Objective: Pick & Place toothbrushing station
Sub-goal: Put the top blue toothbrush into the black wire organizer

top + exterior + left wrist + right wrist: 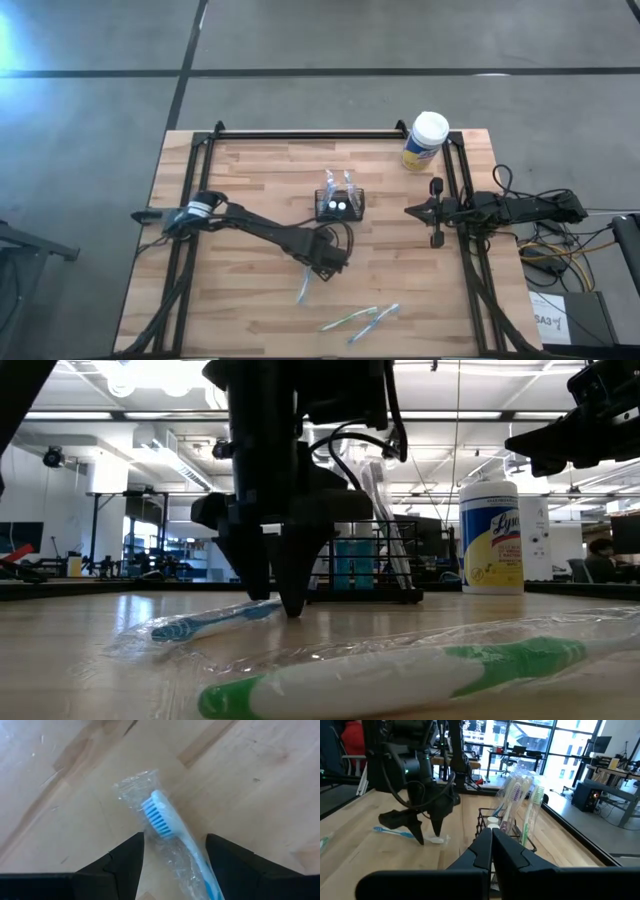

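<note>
Two wrapped brushes lean up from the station [340, 205] at frame centre, long axis level. Below it, my left claw [322, 262] stands wide, straddling a blue brush [172, 837], touching nothing.

Wipes canister [425, 141] at the table's [250, 320] back edge — upright.

The bench [260, 190] is pale planked wood, smooth with a slight sheen. Between the left tool's [175, 857] matt black fingers lies a blue plastic toothbrush [172, 832] in crinkled clear wrap. Beyond the tool stands a black wire holder [365, 575].
</note>
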`<action>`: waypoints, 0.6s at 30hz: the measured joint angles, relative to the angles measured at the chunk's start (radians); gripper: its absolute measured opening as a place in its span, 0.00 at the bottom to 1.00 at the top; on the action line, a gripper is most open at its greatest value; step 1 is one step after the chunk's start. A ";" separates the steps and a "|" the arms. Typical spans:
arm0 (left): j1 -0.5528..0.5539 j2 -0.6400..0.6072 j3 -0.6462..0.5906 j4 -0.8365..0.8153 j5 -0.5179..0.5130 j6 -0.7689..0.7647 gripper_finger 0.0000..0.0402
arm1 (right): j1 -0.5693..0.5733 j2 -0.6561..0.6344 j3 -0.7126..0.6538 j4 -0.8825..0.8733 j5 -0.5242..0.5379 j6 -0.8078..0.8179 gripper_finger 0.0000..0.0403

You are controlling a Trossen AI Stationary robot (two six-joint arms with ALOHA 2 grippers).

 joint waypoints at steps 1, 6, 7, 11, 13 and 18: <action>0.000 -0.001 -0.009 0.010 0.005 0.000 0.55 | 0.000 0.000 0.000 0.000 0.000 0.000 0.02; 0.000 -0.007 -0.061 0.056 0.011 0.012 0.55 | 0.000 0.000 0.000 0.000 0.000 -0.002 0.02; 0.000 -0.007 -0.063 0.058 0.012 0.024 0.54 | 0.000 0.000 0.000 0.000 0.000 -0.002 0.02; 0.000 -0.006 -0.062 0.068 -0.001 0.081 0.43 | 0.000 0.000 0.000 0.000 0.000 -0.002 0.02; -0.001 -0.006 -0.049 0.067 -0.004 0.123 0.34 | 0.000 0.000 -0.001 0.000 0.000 -0.002 0.02; -0.001 -0.001 -0.008 0.053 0.001 0.263 0.08 | 0.000 0.000 -0.001 0.000 0.000 -0.005 0.02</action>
